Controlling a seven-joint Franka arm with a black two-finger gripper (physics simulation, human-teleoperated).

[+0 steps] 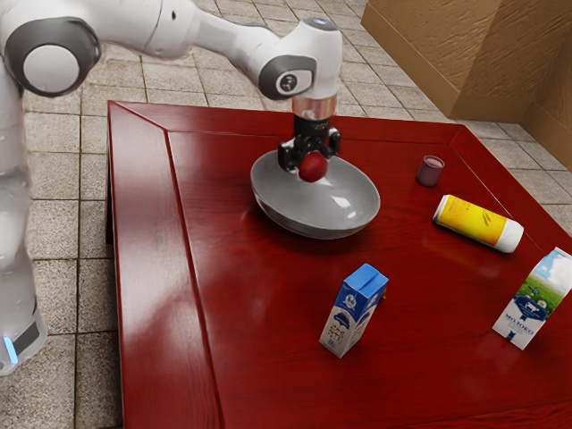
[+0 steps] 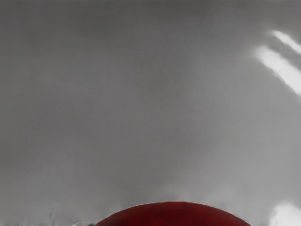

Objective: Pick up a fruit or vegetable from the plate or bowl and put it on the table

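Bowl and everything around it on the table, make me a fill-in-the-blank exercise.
The round fruit at the gripper is colored ____.
The bowl is colored ____.
The yellow can lies on its ____.
On the table, the number of milk cartons is ____.
Missing words: red; gray; side; two.

Table (image 1: 250, 304): red wood, glossy, visible grain; border set off by seams; pale reflections on the surface. Directly on it, exterior view: grey bowl (image 1: 350, 195), wide, smooth, bright glints inside. Cup (image 1: 430, 172), small, purplish, upright, toward the view's right from bowl. Yellow can (image 1: 478, 223) with white ends, on its side, near cup. Blue-topped carton (image 1: 353, 313), upright, apart from bowl. Green-and-white carton (image 1: 536, 299), upright, at the view's right, well apart from the other carton.
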